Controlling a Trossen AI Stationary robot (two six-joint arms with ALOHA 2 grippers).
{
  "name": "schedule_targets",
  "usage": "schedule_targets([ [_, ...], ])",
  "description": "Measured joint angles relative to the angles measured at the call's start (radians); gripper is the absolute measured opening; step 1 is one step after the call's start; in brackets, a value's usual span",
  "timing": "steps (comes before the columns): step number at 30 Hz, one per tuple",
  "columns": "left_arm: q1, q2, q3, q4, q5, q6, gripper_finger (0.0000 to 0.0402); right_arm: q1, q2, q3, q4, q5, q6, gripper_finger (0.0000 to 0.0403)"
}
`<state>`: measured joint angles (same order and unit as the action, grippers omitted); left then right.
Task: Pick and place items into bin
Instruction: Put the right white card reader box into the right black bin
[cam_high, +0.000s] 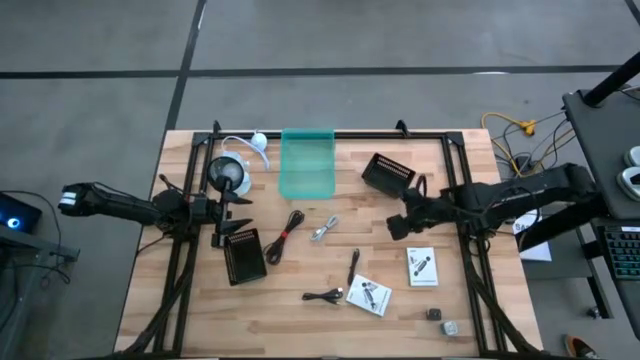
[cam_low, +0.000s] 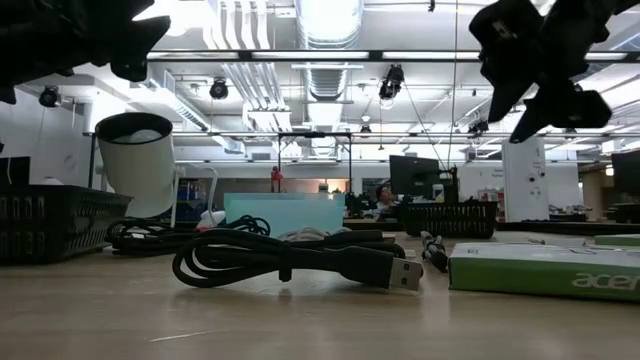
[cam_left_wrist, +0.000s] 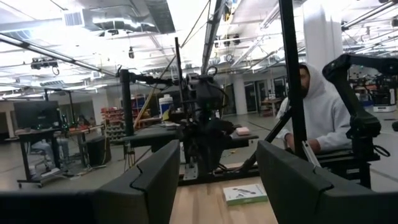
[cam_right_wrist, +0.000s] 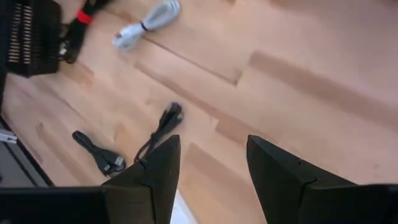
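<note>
My left gripper (cam_high: 232, 218) hovers open over the table's left part, beside a black basket (cam_high: 243, 256). My right gripper (cam_high: 394, 225) hovers open right of centre, tipped down toward the table. Between them lie a black cable with red (cam_high: 285, 236) and a silver piece (cam_high: 324, 229). Nearer the front edge lie two black cables, two white boxes (cam_high: 368, 294) (cam_high: 421, 267) and two grey blocks (cam_high: 442, 320). The translucent green bin (cam_high: 306, 162) stands at the far edge. The right wrist view looks down past the open fingers (cam_right_wrist: 211, 168) on a black cable.
A second black basket (cam_high: 388, 175) sits right of the bin, and a white round object (cam_high: 228, 175) with a cable to its left. Black frame rails (cam_high: 470, 250) run along both table sides. A person in a white hoodie (cam_left_wrist: 317, 106) sits beyond the table.
</note>
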<state>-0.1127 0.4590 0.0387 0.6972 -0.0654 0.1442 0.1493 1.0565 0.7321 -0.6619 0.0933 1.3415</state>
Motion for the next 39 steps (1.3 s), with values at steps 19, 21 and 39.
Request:
schedule_targets([
  [19,0.0,0.025,-0.002,-0.001,0.0,0.003,0.0196,0.241,0.343,0.102,-0.12,-0.137,0.495,0.0165],
  [21,0.0,0.023,-0.002,0.0,0.0,0.003,0.0196,0.248,0.379,0.104,-0.118,-0.146,0.51,0.016],
  [39,0.0,0.023,-0.002,0.002,0.0,0.056,0.0196,0.252,0.48,0.128,-0.197,-0.142,0.497,0.0112],
])
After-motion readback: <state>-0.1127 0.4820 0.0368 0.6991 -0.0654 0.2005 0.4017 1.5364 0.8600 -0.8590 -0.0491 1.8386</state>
